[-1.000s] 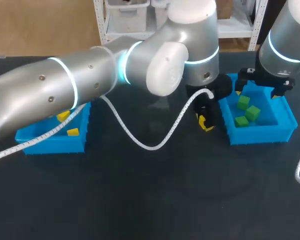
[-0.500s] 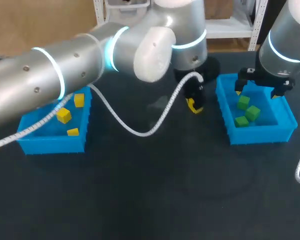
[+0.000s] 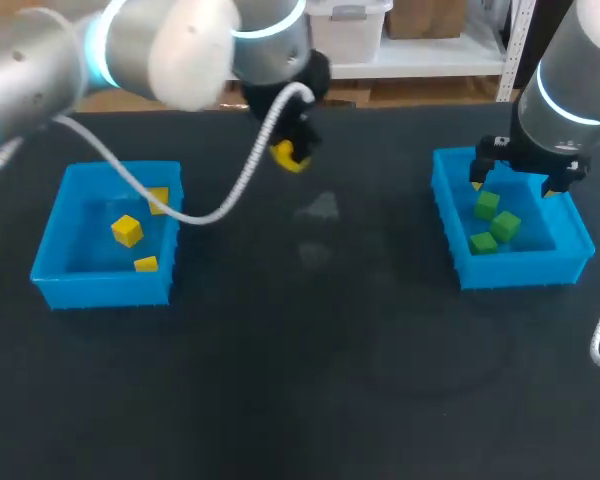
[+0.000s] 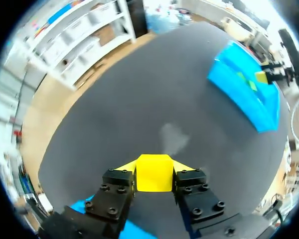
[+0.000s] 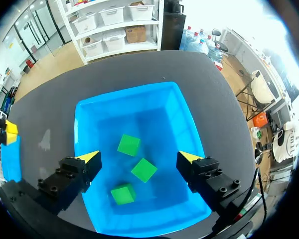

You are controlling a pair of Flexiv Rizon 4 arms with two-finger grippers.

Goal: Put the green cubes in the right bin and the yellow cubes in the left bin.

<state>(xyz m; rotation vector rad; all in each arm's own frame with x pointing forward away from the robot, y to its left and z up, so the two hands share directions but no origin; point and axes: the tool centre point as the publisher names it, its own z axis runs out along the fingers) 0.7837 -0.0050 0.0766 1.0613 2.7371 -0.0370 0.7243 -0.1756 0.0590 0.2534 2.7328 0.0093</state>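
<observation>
A yellow cube (image 4: pixel 153 173) sits clamped between the fingers of my left gripper (image 3: pixel 290 155), which hangs above the table's far middle, between the two bins. The left blue bin (image 3: pixel 102 288) holds three yellow cubes (image 3: pixel 127 231). My right gripper (image 5: pixel 139 160) stands open above the right blue bin (image 5: pixel 84 124), nothing between its fingers. Inside that bin lie three green cubes (image 5: pixel 128 145); in the head view the green cubes (image 3: pixel 506 225) show under the right gripper (image 3: pixel 525 178). The right bin (image 4: pixel 244 82) is well to the right of the left gripper.
A pale smudge (image 3: pixel 322 208) marks the dark tabletop between the bins. The left arm's white cable (image 3: pixel 230 195) loops down over the left bin's far right corner.
My left arm has swung away from the right bin, to the left and toward the back, carrying the yellow cube. The right arm has stayed over its bin.
</observation>
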